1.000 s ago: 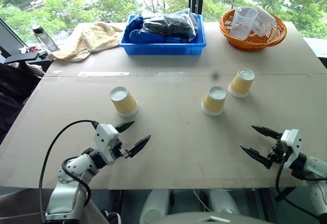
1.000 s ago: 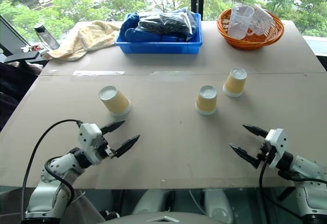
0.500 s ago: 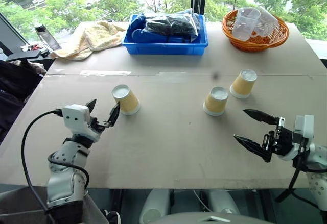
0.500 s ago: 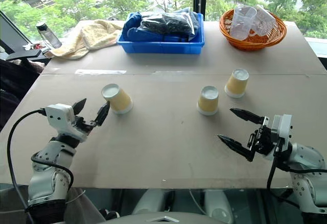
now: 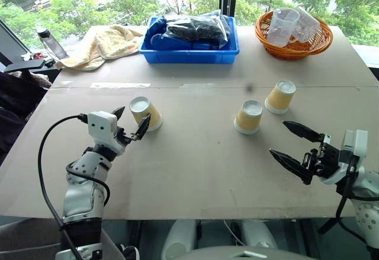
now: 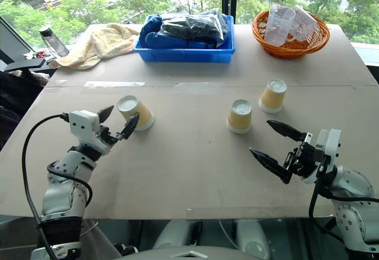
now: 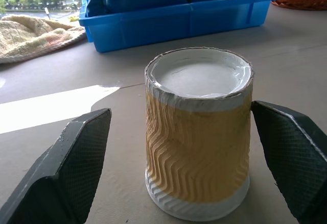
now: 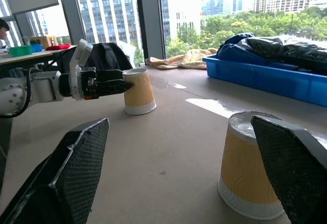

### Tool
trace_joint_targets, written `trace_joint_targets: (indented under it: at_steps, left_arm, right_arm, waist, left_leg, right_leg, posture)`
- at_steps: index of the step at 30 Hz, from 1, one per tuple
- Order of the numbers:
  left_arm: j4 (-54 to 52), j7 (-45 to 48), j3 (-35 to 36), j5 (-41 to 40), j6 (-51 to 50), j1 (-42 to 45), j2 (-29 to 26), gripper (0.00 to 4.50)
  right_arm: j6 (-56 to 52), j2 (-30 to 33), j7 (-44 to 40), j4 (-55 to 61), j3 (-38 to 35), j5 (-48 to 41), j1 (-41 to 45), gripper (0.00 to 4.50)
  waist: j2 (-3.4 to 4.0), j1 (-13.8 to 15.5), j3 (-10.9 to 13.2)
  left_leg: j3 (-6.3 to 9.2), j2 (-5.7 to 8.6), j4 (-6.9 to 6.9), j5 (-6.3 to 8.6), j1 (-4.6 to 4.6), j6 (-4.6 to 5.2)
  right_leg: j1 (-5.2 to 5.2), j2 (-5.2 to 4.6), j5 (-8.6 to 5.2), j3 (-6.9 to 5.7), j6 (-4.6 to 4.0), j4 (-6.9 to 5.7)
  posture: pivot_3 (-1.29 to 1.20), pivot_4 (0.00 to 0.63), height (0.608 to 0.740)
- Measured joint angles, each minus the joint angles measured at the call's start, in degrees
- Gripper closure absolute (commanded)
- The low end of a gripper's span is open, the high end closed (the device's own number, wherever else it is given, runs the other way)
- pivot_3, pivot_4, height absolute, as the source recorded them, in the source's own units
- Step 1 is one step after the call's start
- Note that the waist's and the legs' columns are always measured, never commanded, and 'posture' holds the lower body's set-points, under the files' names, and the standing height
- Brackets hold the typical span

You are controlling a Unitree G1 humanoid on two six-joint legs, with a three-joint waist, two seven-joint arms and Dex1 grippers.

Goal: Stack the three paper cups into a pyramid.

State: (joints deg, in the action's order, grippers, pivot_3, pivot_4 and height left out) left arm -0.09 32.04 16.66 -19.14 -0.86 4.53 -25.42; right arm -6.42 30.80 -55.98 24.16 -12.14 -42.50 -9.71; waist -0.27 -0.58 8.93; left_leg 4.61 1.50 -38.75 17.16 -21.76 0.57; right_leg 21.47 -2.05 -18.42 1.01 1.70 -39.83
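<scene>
The left gripper (image 5: 131,127) stands spread, the upturned paper cup (image 7: 198,132) between its fingers (nudged a little so far). Close evenly at mid-height, gently. Right gripper (image 6: 276,147), also spread, waits short of the middle cup (image 6: 239,116).

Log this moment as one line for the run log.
left tool: open, straddling left cup | right tool: open, empty | cups: three apart, upside down

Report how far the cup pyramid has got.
Done: nothing stacked. All three tan paper cups stand upside down and apart on the table: left cup, middle cup, right cup.
In hand: the open left pincer brackets the left cup without gripping; the open right pincer hovers short of the middle cup.
Left: pair two cups, top with the third.
</scene>
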Motion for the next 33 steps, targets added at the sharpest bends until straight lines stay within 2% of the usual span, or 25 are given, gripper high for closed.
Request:
trace_joint_targets:
  at_steps: [12, 15, 17, 18, 33]
  left_arm:
    - [2.6, 0.1, -2.1, 2.3, -0.2, 4.3, -1.7, 0.0]
    - [2.8, 0.2, -2.7, 2.2, -0.2, 4.3, -1.7, 0.76]
    - [2.8, 0.3, -2.8, 2.2, -0.2, 4.3, -1.7, 1.58]
    - [2.8, 0.3, -2.9, 2.2, -0.2, 4.3, -1.7, 1.78]
    - [2.7, 2.8, -3.2, 0.1, -0.7, 4.3, -1.4, 1.78]
  right_arm:
    - [-2.0, 0.0, 1.6, 1.0, 0.2, 0.7, 1.8, 0.1]
    - [-2.1, 0.0, 1.6, 1.1, 0.2, 1.1, 1.7, 0.0]
    - [-1.9, 0.1, 1.1, 1.1, 0.2, 1.7, 1.3, 0.0]
    - [-1.9, 0.1, 1.0, 1.1, 0.2, 1.8, 1.2, 0.0]
    - [2.1, -0.4, -2.5, -2.9, 0.0, 2.9, -0.4, 0.0]
  waist:
    - [0.0, 0.0, 0.0]
    - [0.0, 0.0, 0.0]
    - [0.0, 0.0, 0.0]
    - [0.0, 0.0, 0.0]
    - [0.0, 0.0, 0.0]
  left_leg:
    - [0.0, 0.0, 0.0, 0.0, -0.01, 0.0]
    - [0.01, 0.0, 0.0, 0.0, -0.01, 0.0]
    - [0.01, 0.0, 0.0, 0.0, -0.01, 0.0]
    - [0.01, 0.0, 0.0, 0.0, -0.01, 0.0]
    - [0.0, 0.0, 0.0, 0.0, -0.01, 0.0]
  right_leg:
    - [0.01, 0.0, 0.0, 0.0, 0.0, 0.01]
    - [0.02, 0.0, 0.0, 0.0, 0.0, 0.0]
    - [0.02, 0.0, 0.0, 0.0, 0.0, 0.0]
    - [0.02, 0.0, 0.0, 0.0, 0.0, 0.0]
    - [0.02, 0.0, 0.0, 0.01, 0.0, 0.0]
  posture:
    - [0.0, 0.15, 0.74]
    - [0.0, 0.15, 0.74]
    - [0.0, 0.15, 0.74]
    - [0.0, 0.15, 0.74]
    - [0.0, 0.15, 0.74]
